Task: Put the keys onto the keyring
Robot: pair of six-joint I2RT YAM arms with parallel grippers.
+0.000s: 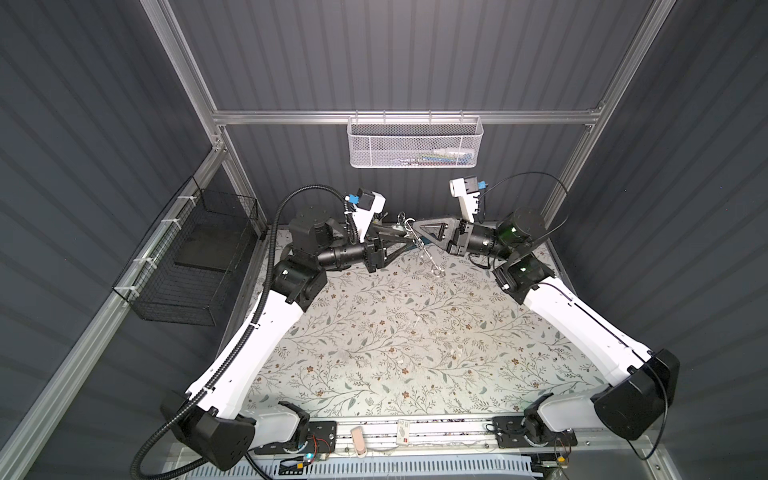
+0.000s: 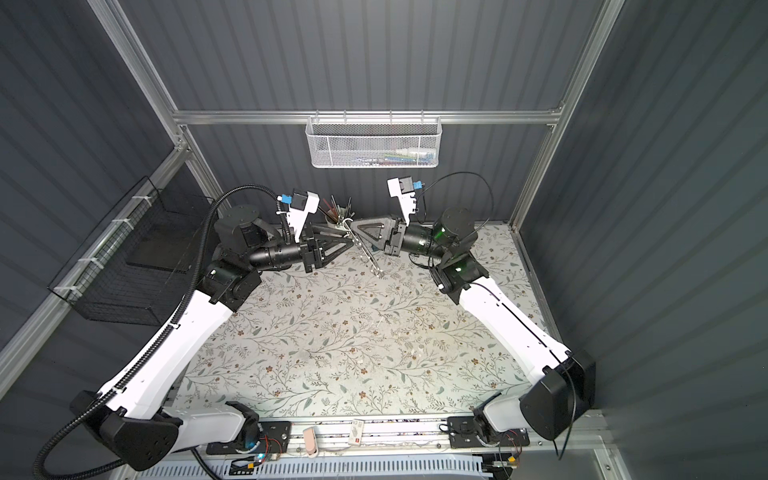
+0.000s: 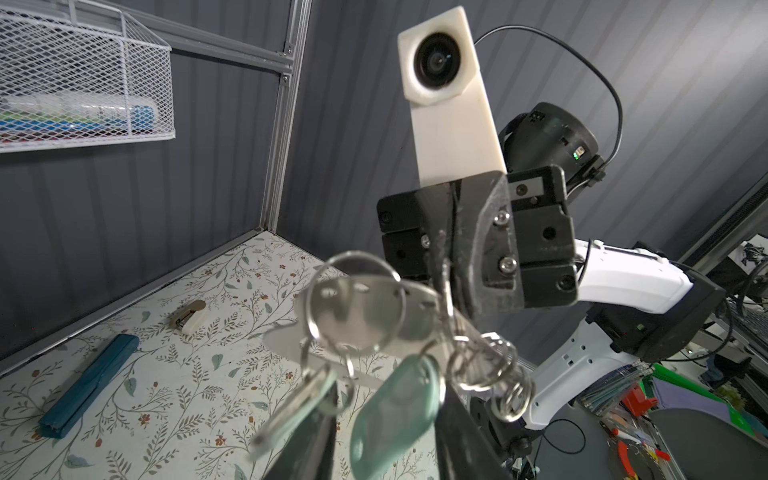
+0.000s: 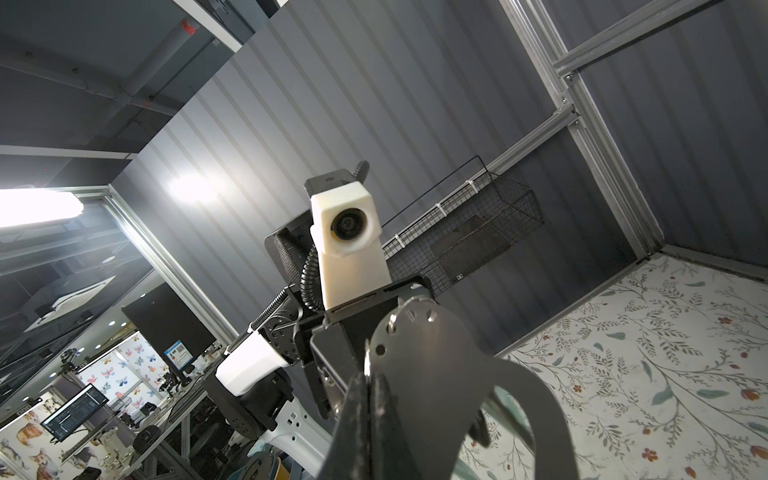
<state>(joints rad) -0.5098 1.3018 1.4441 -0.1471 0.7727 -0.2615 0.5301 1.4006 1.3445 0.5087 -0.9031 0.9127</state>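
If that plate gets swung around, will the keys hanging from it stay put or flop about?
Probably flop: the keys hang off loose rings. The plate itself looks stiff, flat though pinched at one edge. Bare metal might be slippery.

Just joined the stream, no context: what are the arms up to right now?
Both arms are raised over the back of the table, with the grippers meeting in mid-air. The right gripper is shut on the keyring and holds it up. The left gripper is closing on a key's mint tag, close up to the keyring. A second key looks already hung on a ring, though it is blurred. A teal case lies on the table.
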